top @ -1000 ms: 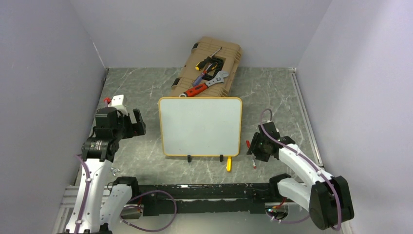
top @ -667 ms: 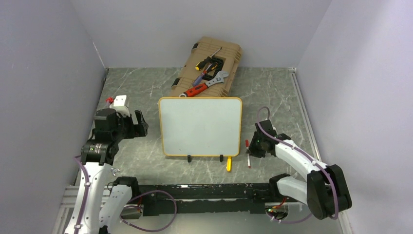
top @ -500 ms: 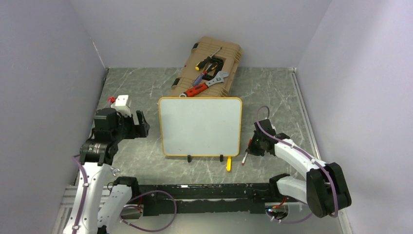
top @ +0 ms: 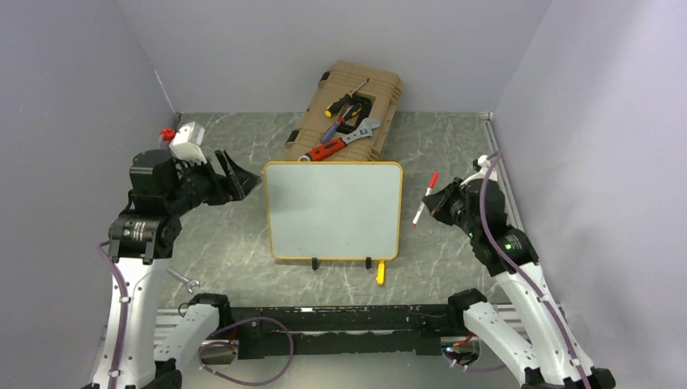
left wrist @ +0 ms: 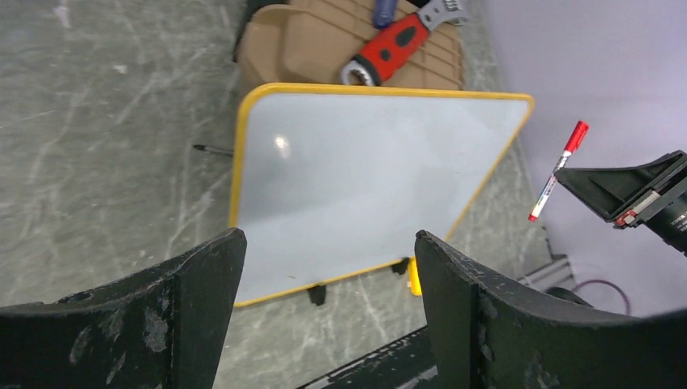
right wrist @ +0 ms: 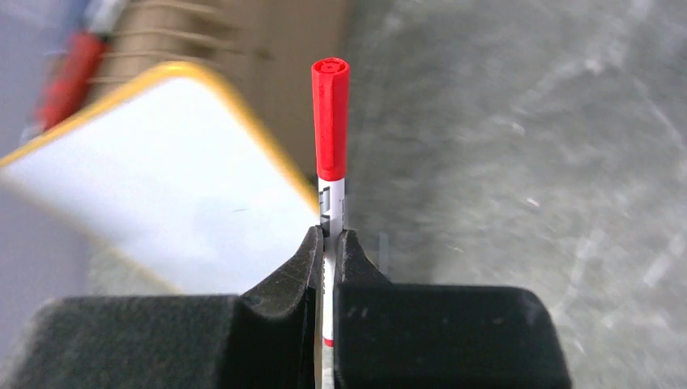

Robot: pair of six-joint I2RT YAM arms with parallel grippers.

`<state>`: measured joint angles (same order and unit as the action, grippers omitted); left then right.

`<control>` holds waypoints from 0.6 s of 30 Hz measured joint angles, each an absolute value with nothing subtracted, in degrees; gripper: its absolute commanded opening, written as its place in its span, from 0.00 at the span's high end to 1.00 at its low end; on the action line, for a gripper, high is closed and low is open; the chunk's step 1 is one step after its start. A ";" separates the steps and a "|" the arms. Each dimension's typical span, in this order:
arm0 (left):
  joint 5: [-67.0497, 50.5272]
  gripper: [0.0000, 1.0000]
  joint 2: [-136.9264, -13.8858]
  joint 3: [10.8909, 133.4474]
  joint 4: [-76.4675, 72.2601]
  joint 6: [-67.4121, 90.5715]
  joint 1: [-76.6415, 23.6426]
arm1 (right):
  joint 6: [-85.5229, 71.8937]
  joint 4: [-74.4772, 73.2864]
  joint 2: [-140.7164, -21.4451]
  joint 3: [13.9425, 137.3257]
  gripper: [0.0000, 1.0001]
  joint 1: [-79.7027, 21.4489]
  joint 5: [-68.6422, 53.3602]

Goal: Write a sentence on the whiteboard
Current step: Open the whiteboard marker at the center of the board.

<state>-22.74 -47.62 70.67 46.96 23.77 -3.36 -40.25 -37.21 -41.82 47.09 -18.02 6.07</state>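
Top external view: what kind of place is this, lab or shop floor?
Probably a lab test cell, not a shop floor: plain panel walls box in a marbled table, the left arm and right arm are bolted to a rail at its near edge, and a tool case and whiteboard look staged.

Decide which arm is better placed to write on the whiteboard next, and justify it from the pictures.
Right. The right gripper is shut on the marker, beside the blank whiteboard. The left gripper is open and empty. The red cap is on, so it must come off first.
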 measured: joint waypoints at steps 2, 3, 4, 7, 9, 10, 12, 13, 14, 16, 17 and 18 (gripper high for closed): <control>-24.49 0.17 -48.71 71.44 46.35 25.93 -3.70 | -37.74 -35.44 -41.01 49.45 1.00 -18.06 1.58; -25.02 0.18 -49.15 71.57 45.91 26.61 -3.92 | -36.25 -34.15 -41.06 50.68 1.00 -18.17 -1.56; -25.71 0.18 -49.76 71.59 45.43 27.42 -4.21 | -34.83 -33.06 -41.54 51.81 1.00 -18.41 -4.43; -27.24 0.22 -51.66 71.57 43.40 30.44 -6.04 | -31.29 -30.68 -44.56 55.00 1.00 -21.21 -10.63; -27.51 0.21 -52.95 71.50 40.86 32.88 -9.58 | -28.95 -29.23 -47.48 57.43 1.00 -26.26 -12.91; -27.59 0.21 -53.21 71.46 40.14 33.67 -11.09 | -28.38 -28.71 -48.60 58.06 1.00 -28.23 -13.72; -27.09 0.20 -54.06 71.46 37.36 36.10 -16.67 | -27.27 -27.18 -51.53 59.33 1.00 -33.93 -14.33; -27.16 0.19 -54.37 71.44 36.03 37.21 -18.70 | -26.98 -26.37 -52.64 59.61 1.00 -36.49 -14.63; -27.20 0.17 -54.70 71.24 34.33 38.35 -20.78 | -26.89 -25.63 -53.69 59.86 1.00 -38.96 -14.70; -27.16 0.14 -55.16 70.22 30.52 40.27 -24.21 | -26.81 -23.75 -55.55 60.01 1.00 -43.13 -14.61; -27.14 0.14 -55.46 69.69 29.19 41.06 -25.34 | -26.83 -22.96 -56.31 60.03 1.00 -44.51 -14.52; -27.07 0.14 -56.10 69.12 27.90 41.78 -26.61 | -26.87 -21.89 -57.32 60.05 1.00 -46.24 -14.48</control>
<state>-27.07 -56.10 69.12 27.90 41.78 -26.61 -26.87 -21.89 -57.32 60.05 -46.24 -14.48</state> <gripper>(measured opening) 0.852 0.037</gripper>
